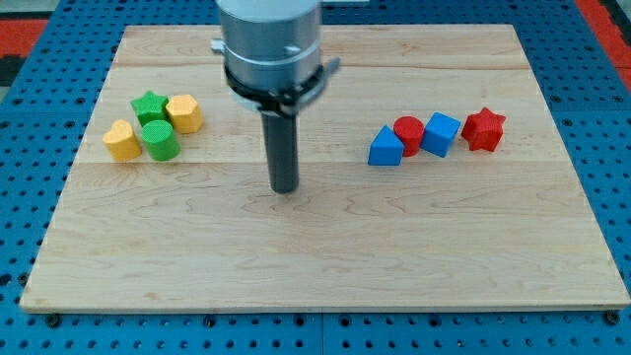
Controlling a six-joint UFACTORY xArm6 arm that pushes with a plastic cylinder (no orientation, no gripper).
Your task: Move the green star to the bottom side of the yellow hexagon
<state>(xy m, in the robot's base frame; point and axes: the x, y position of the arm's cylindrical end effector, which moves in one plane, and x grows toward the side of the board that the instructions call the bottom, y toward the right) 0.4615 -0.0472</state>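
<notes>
The green star (149,106) lies at the view's left, touching the left side of the yellow hexagon (185,113). A green cylinder (160,140) sits just below the star, and a yellow heart (122,140) lies to the cylinder's left. My tip (285,188) rests on the board near the middle, well to the right of and below this cluster, touching no block.
At the view's right stands a row of blocks: a blue triangle (385,147), a red cylinder (408,130), a blue cube (441,134) and a red star (484,129). The wooden board (325,266) lies on a blue pegboard (20,177).
</notes>
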